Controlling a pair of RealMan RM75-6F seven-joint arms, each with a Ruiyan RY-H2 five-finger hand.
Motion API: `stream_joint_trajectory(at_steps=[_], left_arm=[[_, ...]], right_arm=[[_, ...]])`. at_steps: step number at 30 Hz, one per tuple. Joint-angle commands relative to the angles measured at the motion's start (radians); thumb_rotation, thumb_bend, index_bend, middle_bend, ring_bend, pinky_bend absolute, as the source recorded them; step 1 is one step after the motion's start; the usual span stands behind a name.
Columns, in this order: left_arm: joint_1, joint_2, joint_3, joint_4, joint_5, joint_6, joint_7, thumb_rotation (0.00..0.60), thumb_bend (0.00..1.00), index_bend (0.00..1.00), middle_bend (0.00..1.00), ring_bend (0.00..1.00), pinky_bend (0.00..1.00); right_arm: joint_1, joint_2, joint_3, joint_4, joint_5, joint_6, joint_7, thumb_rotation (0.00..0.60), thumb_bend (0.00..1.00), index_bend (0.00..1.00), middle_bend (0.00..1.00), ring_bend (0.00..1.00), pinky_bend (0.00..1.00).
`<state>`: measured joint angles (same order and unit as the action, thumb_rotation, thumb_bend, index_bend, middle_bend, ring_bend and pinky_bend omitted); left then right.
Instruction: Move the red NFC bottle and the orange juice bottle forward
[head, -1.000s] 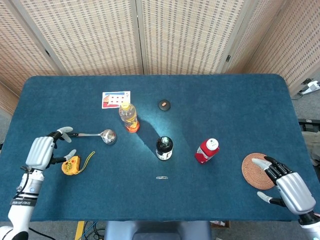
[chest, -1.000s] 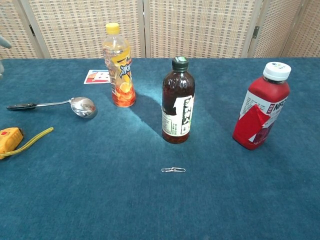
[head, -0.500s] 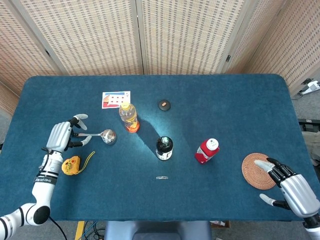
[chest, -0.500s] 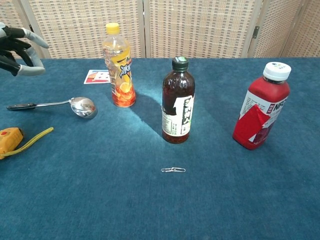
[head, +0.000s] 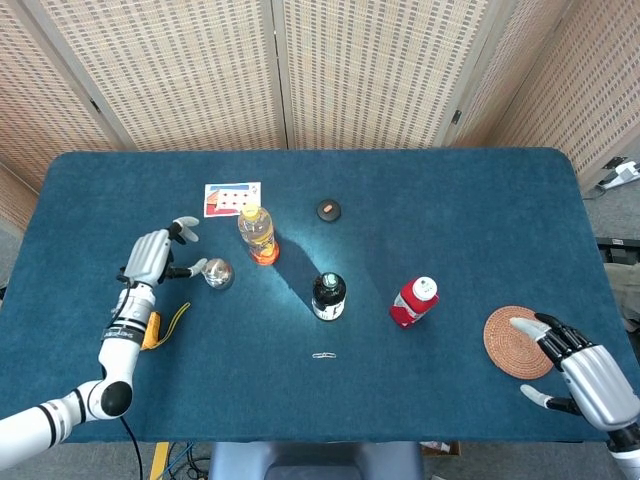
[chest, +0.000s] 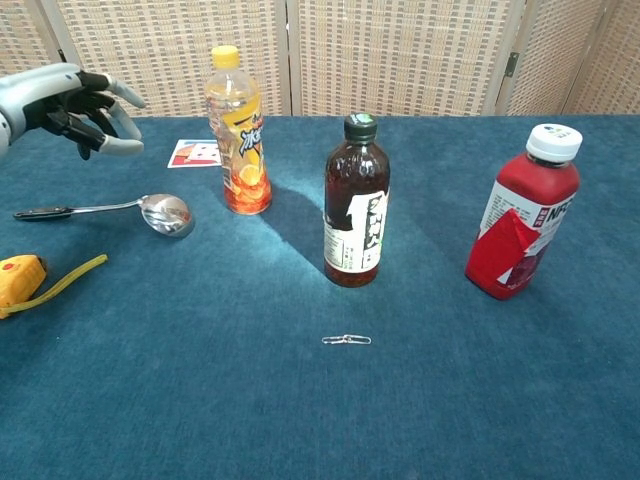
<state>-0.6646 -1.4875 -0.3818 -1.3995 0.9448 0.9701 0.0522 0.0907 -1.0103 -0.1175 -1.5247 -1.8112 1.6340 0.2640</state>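
We see our left hand (head: 152, 258) raised over the spoon (chest: 150, 211), fingers spread, grasping nothing, left of the upright orange juice bottle (head: 257, 233); our right hand (head: 582, 373) hovers open by the coaster (head: 515, 341); the red NFC bottle (chest: 520, 215) stands mid-tabletop (head: 460, 200), right of the dark bottle (chest: 356, 203).

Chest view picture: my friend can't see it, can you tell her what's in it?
Three bottles stand upright on a blue table: an orange juice bottle at back left, a dark bottle in the middle and a red NFC bottle at right. The robot's open left hand hovers at far left above a spoon.
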Motion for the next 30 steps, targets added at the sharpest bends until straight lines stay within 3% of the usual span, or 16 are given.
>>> stream_joint_trajectory(at_steps=[1,6,11,22,30], left_arm=[[-0.028,-0.02,-0.006,0.017,-0.033,-0.032,0.012,0.6,0.22,0.34,0.28,0.29,0.48],[-0.064,-0.039,-0.018,0.028,-0.071,-0.083,-0.002,0.6,0.19,0.17,0.17,0.18,0.38],[-0.104,-0.063,-0.025,0.047,-0.089,-0.113,-0.006,0.6,0.13,0.09,0.11,0.13,0.32],[-0.189,-0.158,-0.042,0.169,-0.16,-0.129,0.017,0.6,0.11,0.08,0.07,0.08,0.25],[-0.216,-0.193,-0.062,0.208,-0.189,-0.178,-0.037,0.6,0.1,0.08,0.07,0.08,0.22]], right_arm=[[0.0,0.002,0.003,0.001,0.003,-0.002,0.005,0.6,0.05,0.18,0.24,0.14,0.31],[0.0,0.005,0.008,0.004,0.008,-0.005,0.02,0.6,0.05,0.18,0.24,0.14,0.31],[0.0,0.009,0.012,0.007,0.012,-0.007,0.034,0.6,0.05,0.18,0.24,0.14,0.31],[-0.003,0.017,0.021,0.015,0.018,-0.004,0.063,0.6,0.05,0.18,0.24,0.14,0.31],[-0.003,0.02,0.026,0.019,0.024,-0.009,0.077,0.6,0.05,0.18,0.24,0.14,0.31]])
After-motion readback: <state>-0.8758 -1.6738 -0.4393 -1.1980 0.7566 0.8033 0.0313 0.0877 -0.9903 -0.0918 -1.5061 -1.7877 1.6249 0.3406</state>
